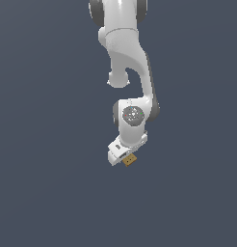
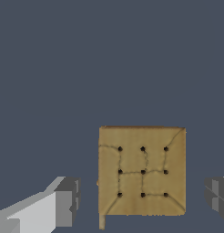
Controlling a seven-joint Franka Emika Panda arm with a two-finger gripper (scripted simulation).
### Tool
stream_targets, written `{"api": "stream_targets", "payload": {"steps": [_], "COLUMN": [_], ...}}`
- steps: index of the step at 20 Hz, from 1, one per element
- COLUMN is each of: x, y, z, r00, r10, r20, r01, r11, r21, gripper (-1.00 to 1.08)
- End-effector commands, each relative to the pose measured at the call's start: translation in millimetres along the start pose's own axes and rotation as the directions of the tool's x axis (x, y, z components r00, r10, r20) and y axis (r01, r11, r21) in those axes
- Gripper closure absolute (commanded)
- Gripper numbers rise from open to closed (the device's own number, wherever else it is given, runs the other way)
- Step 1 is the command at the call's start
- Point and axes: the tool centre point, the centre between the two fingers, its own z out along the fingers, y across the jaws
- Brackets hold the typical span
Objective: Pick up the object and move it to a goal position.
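White arm hangs down, wrist tilted; pincer (image 1: 121,159) spread wide, ungripped around tan block (image 2: 142,171).

Open dark surface (image 1: 48,193) is seen on every side of the claw (image 1: 121,157); nothing else stands on it. In the wrist view, the tan block (image 2: 142,171) is framed between the spread fingers (image 2: 67,202), a gap left on either side. Only the block itself is met between the pads.

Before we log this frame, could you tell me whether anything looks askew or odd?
Nothing stands out. The tan block lies flat and intact between the open claw fingers, with a gap on each side.
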Motion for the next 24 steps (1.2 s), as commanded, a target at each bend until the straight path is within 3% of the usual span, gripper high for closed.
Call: {"api": "stream_targets", "payload": {"steps": [1, 8, 9, 24], "x": [-1, 0, 0, -2], "y": [-1, 0, 0, 2], "z": [13, 25, 25, 18], "r00": [1.000, 1.000, 1.000, 1.000], "r10": [-0.001, -0.002, -0.002, -0.001], "r20": [0.001, 0.001, 0.001, 0.001], "r01": [0.001, 0.002, 0.002, 0.001], "r11": [1.000, 1.000, 1.000, 1.000], "r21": [0.000, 0.000, 0.000, 0.000], "gripper": [-0.92, -0.92, 1.08, 1.08]}}
